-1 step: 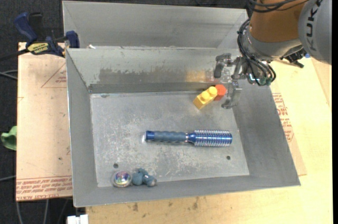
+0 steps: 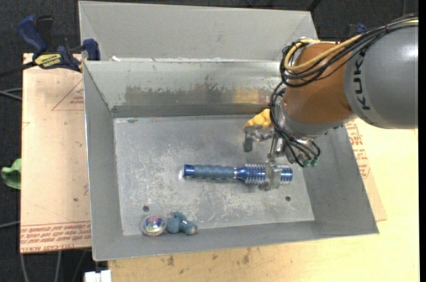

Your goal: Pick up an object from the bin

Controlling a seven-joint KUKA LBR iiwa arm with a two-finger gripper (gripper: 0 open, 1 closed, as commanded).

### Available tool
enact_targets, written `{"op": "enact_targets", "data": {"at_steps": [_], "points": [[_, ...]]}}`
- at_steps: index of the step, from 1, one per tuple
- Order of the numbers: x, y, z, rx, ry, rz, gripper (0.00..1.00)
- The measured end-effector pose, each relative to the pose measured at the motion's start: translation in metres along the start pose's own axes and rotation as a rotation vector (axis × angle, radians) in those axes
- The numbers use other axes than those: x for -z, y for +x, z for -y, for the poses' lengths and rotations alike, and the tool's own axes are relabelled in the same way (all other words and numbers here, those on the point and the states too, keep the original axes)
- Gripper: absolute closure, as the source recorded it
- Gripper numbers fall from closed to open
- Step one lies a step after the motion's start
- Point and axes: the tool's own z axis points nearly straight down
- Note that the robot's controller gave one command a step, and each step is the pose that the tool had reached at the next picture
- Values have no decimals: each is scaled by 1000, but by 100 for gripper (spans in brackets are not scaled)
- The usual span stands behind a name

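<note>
A long blue tool (image 2: 212, 173) with a ribbed, shiny blue handle lies across the middle of the bin floor, handle end to the right. My gripper (image 2: 268, 174) is down at that handle end, right on the ribbed part, and covers a piece of it. A yellow thing (image 2: 258, 120) lies just behind the gripper by the back wall, partly hidden by the arm.
In the front left corner lie a shiny round disc (image 2: 153, 225) and a small grey-blue lump (image 2: 180, 225), touching each other. The arm with its orange cover and cables hangs over the bin's right side.
</note>
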Motion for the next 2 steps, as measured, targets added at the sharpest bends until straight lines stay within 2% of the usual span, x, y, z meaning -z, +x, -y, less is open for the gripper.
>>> {"op": "enact_targets", "data": {"at_steps": [1, 2], "points": [[-44, 8, -1, 2, 1, 4, 0], [-42, 7, -1, 4, 3, 7, 100]]}}
